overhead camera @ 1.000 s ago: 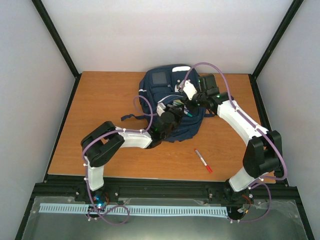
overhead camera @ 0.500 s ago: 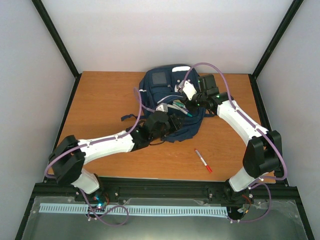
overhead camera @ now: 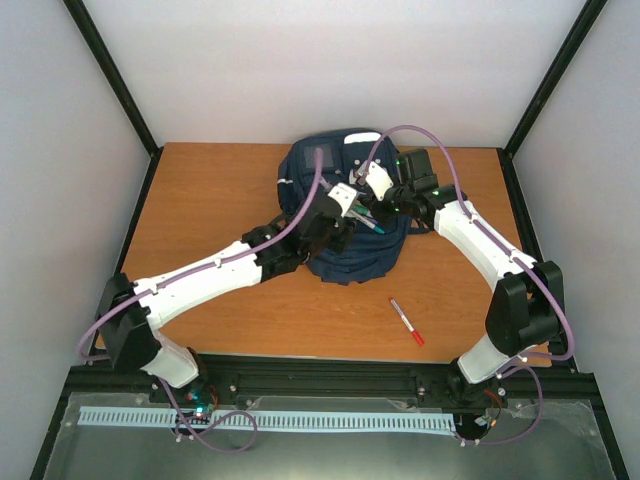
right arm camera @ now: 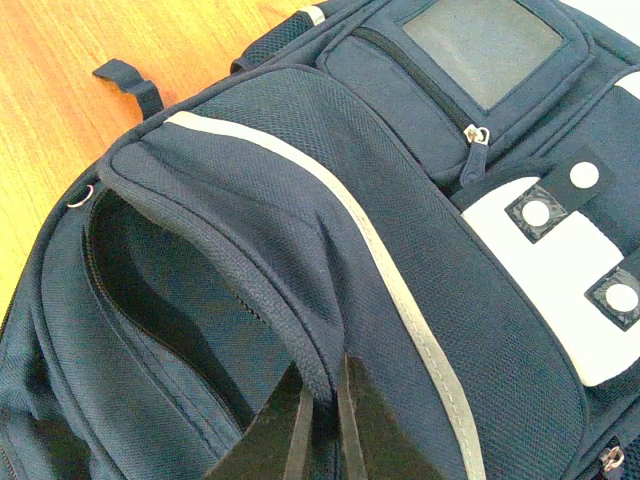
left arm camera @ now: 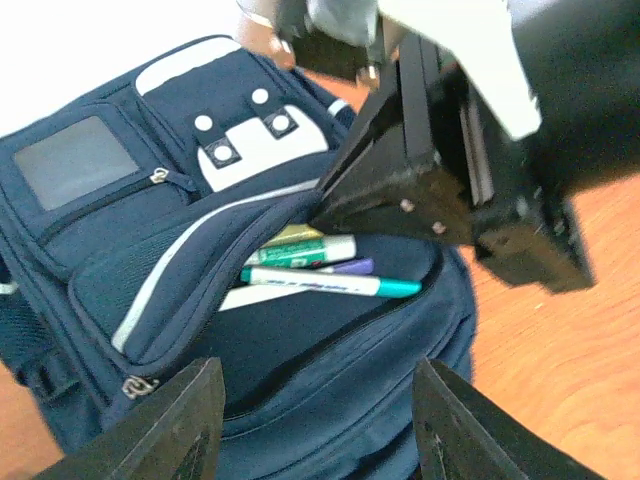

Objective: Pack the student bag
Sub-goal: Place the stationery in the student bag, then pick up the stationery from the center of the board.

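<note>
The student bag (overhead camera: 345,250) lies flat at the back middle of the table, navy with a white patch. Its front pocket (left arm camera: 300,330) gapes open, with a teal-capped marker (left arm camera: 330,285), a green marker (left arm camera: 300,250) and a purple one inside. My right gripper (overhead camera: 367,204) is shut on the pocket's upper flap (right arm camera: 300,330) and holds it up; it also shows in the left wrist view (left arm camera: 330,195). My left gripper (left arm camera: 320,420) is open and empty, hovering just above the pocket mouth; it also shows in the top view (overhead camera: 345,222).
A red and white pen (overhead camera: 407,322) lies on the wooden table (overhead camera: 200,220) to the right front of the bag. A dark strap (overhead camera: 258,236) sticks out at the bag's left. Black frame posts and white walls enclose the table.
My left arm has risen and its gripper has turned, still over the open pocket. The right arm has held still on the flap.
</note>
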You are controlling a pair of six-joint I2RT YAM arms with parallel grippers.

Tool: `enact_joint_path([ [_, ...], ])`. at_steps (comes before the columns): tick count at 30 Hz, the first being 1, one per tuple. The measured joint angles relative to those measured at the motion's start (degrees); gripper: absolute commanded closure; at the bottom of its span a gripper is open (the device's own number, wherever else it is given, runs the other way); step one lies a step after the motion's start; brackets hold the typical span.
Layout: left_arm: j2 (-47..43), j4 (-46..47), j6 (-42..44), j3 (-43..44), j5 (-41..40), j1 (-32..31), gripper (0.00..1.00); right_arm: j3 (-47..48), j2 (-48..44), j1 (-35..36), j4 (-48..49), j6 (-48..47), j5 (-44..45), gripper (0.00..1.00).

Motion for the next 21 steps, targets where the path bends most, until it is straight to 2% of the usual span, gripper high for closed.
enact_joint_path([
  [7, 0.87, 2.45, 15.65, -4.55, -0.74, 1.79, 0.48, 0.00, 0.00, 0.00, -0.02, 0.00, -0.20, 0.97],
  [13, 1.46, 7.08, 23.37, -7.15, 1.40, 5.05, 0.48, 0.00, 0.00, 0.00, -0.20, 0.02, -0.63, 0.97],
  [21, 8.02, 10.21, 29.68, -4.46, 3.37, 6.16, 0.51, 0.07, 0.04, 0.00, -0.61, 0.28, -1.73, 0.97],
])
